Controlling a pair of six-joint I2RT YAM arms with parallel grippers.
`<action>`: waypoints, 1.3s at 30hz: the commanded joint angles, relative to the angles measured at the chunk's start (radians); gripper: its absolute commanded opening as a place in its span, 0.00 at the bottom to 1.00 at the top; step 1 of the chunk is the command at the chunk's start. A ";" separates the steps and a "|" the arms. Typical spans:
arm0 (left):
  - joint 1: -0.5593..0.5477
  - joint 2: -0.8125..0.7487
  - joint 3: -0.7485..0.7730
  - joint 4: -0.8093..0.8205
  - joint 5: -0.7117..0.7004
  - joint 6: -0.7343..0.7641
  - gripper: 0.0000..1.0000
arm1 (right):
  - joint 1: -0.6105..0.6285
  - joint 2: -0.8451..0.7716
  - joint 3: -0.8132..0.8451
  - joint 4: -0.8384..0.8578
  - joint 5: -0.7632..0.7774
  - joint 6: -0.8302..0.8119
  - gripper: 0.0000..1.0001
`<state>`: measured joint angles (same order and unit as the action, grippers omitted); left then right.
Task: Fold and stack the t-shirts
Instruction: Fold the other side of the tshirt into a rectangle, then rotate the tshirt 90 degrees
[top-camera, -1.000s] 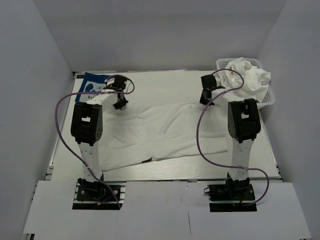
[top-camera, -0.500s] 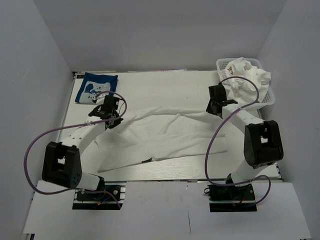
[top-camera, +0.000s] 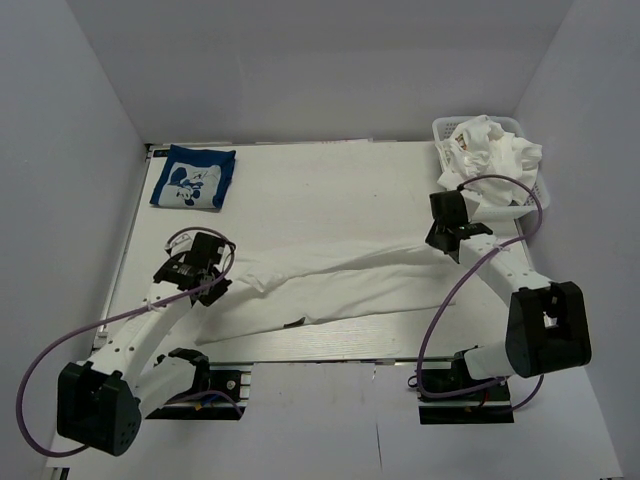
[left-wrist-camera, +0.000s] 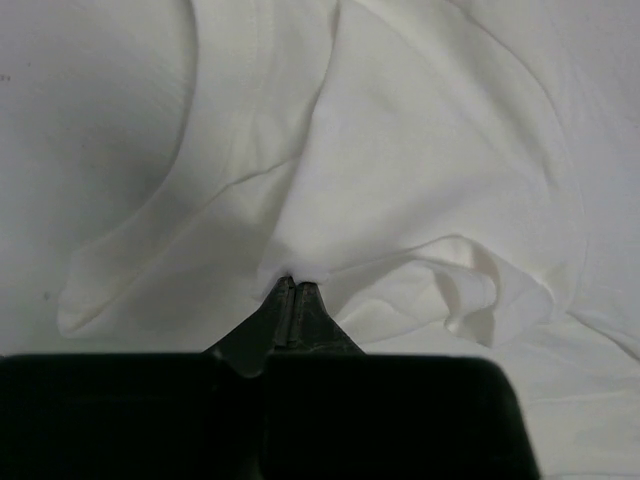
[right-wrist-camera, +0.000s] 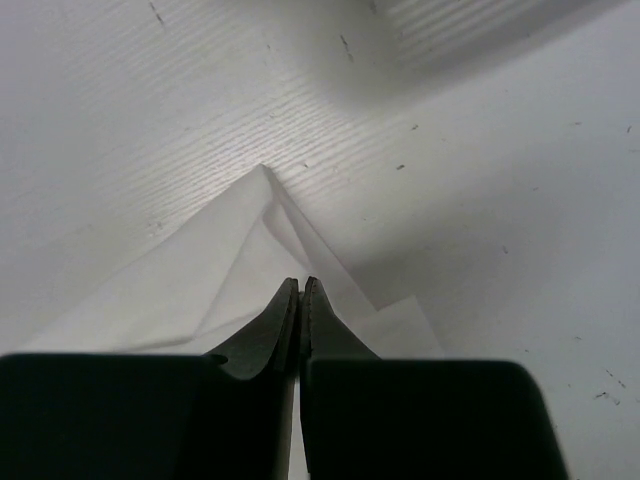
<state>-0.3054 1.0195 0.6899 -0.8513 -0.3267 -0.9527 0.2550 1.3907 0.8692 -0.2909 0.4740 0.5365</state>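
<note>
You've got the white t-shirt (top-camera: 350, 285) lying as a long rumpled band across the middle of the table (top-camera: 330, 180), left to right. Your left gripper (left-wrist-camera: 291, 283) is pinched tight on a fold at its left end. Your right gripper (right-wrist-camera: 301, 287) is clamped on the thin edge at its right end. The navy t-shirt (top-camera: 193, 177) lies folded in the far left corner, well apart. The basket (top-camera: 441, 130) at far right holds bunched white cloth.

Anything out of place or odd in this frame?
White cloth bulges over the rim of the basket at the far right corner; the white t-shirt, pinched by the left gripper and right gripper, lies bunched, not flat.
</note>
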 joint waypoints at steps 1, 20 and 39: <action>-0.006 -0.032 -0.024 -0.068 0.029 -0.047 0.00 | -0.017 0.013 -0.033 -0.031 0.063 0.049 0.00; -0.006 -0.018 0.112 -0.099 -0.011 -0.117 1.00 | -0.025 0.001 -0.019 -0.019 -0.098 0.014 0.90; 0.012 0.950 0.538 0.297 0.120 0.083 1.00 | 0.091 0.050 -0.262 0.164 -0.383 0.020 0.90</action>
<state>-0.3042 1.8019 1.1351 -0.7288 -0.2127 -0.8757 0.3187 1.4567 0.6853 -0.0864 0.1287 0.5243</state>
